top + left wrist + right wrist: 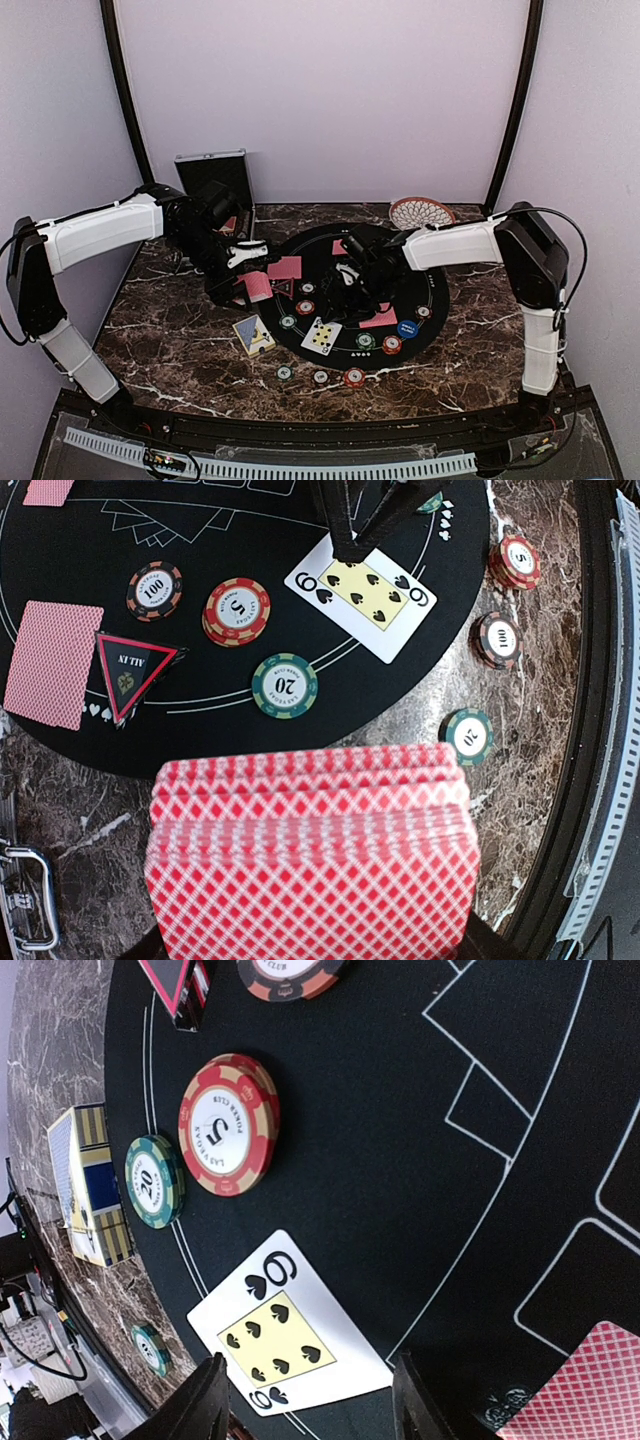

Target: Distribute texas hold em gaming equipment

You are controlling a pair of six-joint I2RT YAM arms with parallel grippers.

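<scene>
Spotter: Fingers (208, 1405) of your right gripper (310, 1365) stand apart, and nothing is clamped between them. They hang just over the face-up six of spades playing card (290, 1325), which lies flat on the round black felt mat (420, 1110), near its edge.

Checker: Your left gripper (243, 262) is closed on the thick deck of red-backed playing cards (310, 850). You hold it over the edge of the mat, with the backs turned up and the cards a little fanned.

Spotter: Around the six you have the round red chip marked 5 (228, 1123) and the round green chip marked 20 (153, 1181). Both are on the mat and apart from the card. Further away lies the small black triangle marker with red edge (135, 670), just beside one face-down red card (52, 660). More chips rest outside the mat on the dark marble table (520, 730).

Checker: In my judgement you are in the dealing step: one card lies open, and the deck is far from finished. The next move asks that you bring the free right fingers to the top of the deck, pinch only one card, and carry it to a place on the mat that has no card. Slide it off slowly, because fanned cards can come away two together.
</scene>
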